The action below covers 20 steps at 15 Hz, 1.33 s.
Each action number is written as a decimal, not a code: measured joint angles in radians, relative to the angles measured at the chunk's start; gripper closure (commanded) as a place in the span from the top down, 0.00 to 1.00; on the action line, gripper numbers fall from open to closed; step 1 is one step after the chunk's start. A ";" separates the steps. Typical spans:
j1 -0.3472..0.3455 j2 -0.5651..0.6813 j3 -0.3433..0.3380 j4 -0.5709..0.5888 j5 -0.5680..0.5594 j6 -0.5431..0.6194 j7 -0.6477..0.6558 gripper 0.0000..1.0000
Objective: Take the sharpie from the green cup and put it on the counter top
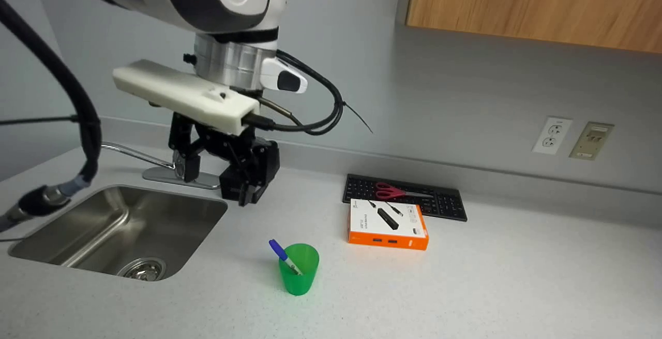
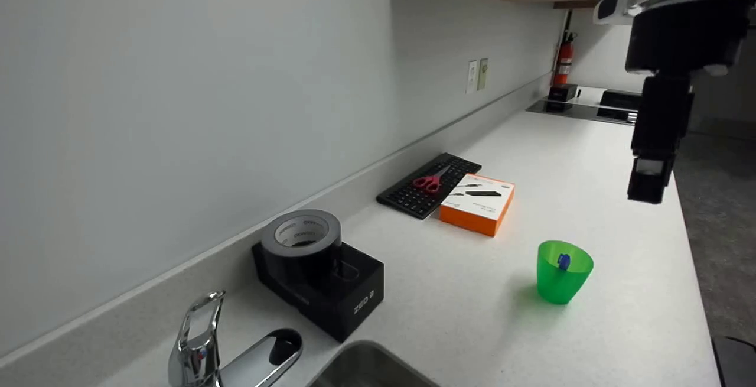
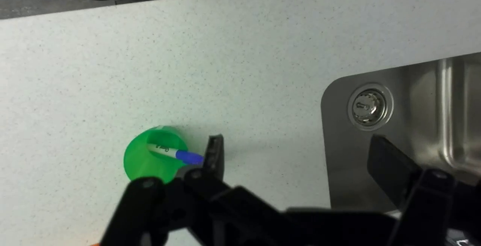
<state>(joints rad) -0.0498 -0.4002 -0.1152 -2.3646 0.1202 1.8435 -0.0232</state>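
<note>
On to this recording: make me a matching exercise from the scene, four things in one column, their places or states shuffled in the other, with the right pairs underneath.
Things
1. Marker
2. Scissors
3. Tape roll
4. Gripper

Places or states
A. On top of the black box
B. Open, holding nothing
C. Leaning in the green cup
D. Lying on the keyboard

Right pairs
1-C
2-D
3-A
4-B
</note>
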 measured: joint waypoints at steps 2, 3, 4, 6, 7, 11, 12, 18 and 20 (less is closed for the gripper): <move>-0.005 0.008 0.004 -0.055 -0.013 0.109 0.021 1.00; -0.008 0.013 0.005 -0.079 -0.016 0.162 0.035 1.00; -0.011 0.019 0.005 -0.100 -0.019 0.209 0.049 1.00; -0.019 0.028 0.006 -0.130 -0.020 0.278 0.080 1.00; -0.022 0.032 0.006 -0.134 -0.021 0.287 0.088 1.00; -0.025 0.032 0.006 -0.135 -0.021 0.288 0.096 1.00; -0.025 0.032 0.006 -0.135 -0.021 0.288 0.097 1.00; -0.034 0.044 0.031 -0.169 -0.085 0.403 0.158 1.00; -0.044 0.057 0.050 -0.193 -0.127 0.457 0.201 1.00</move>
<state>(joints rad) -0.0939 -0.3430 -0.0648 -2.5577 -0.0069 2.3002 0.1779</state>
